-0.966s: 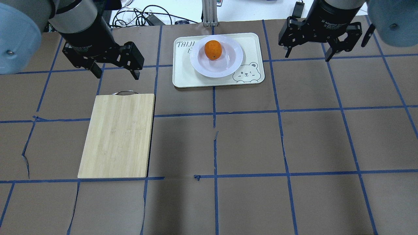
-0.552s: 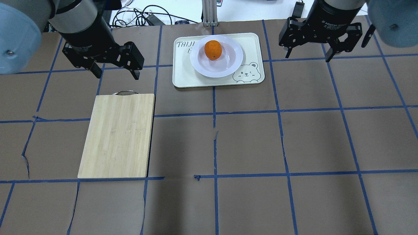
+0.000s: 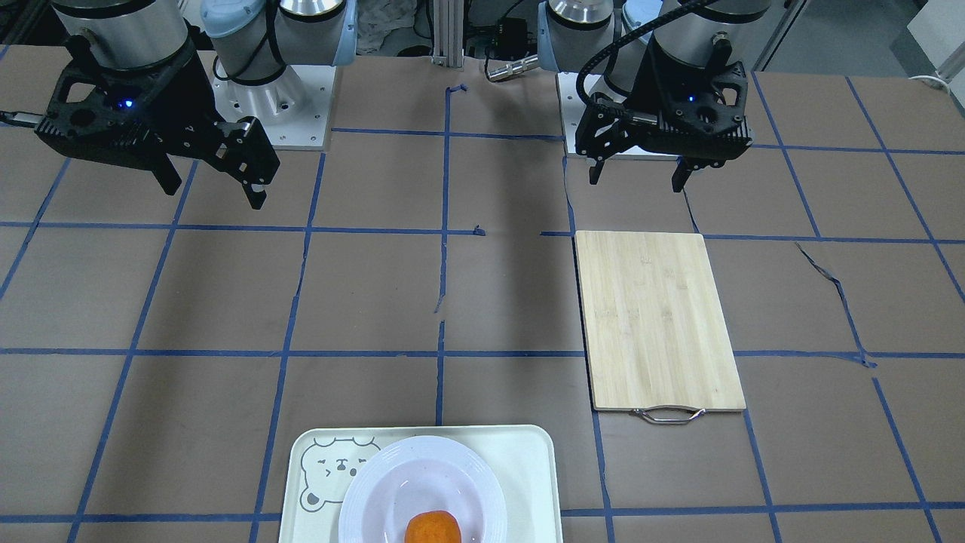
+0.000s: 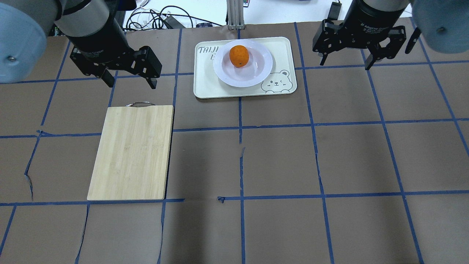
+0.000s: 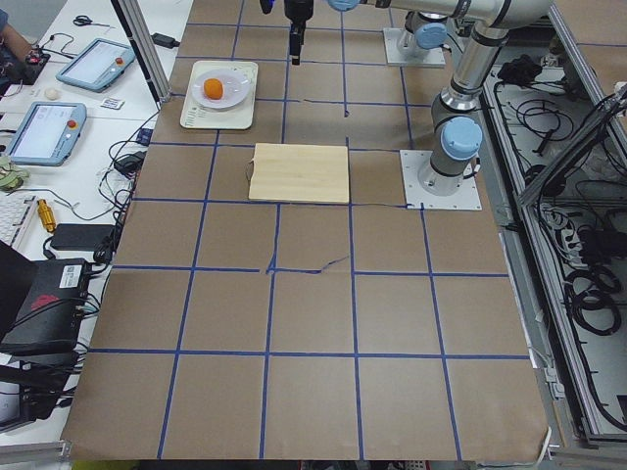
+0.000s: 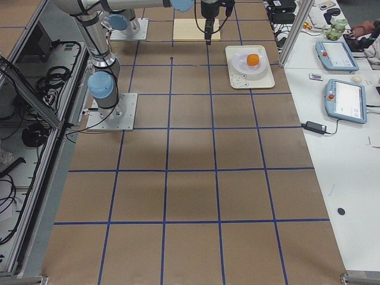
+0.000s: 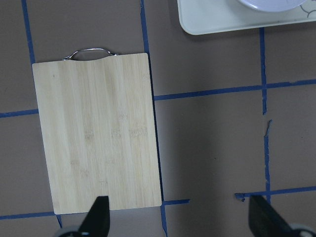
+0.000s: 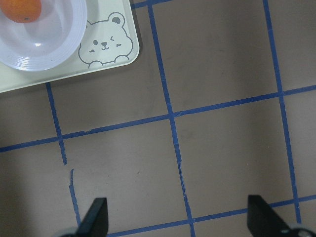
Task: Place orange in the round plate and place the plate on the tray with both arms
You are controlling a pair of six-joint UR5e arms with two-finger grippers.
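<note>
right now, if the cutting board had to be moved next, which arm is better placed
Left. The left claw, open, hangs nearer the cutting board; the right claw, also open, sits beyond the tray.

In the upper left corner of the frame the orange (image 8: 19, 10) lies in the round plate (image 8: 61, 37), both cut off by the edge. The plate sits on the tray (image 8: 74, 67), whose bear drawing (image 8: 104, 47) faces the corner. Brown table covering (image 8: 222, 84) crossed by blue tape lines (image 8: 170, 118) fills the rest. Along the bottom edge, the right gripper (image 8: 178, 218) shows two black fingertips (image 8: 96, 217) spread wide with only bare table between them.
</note>
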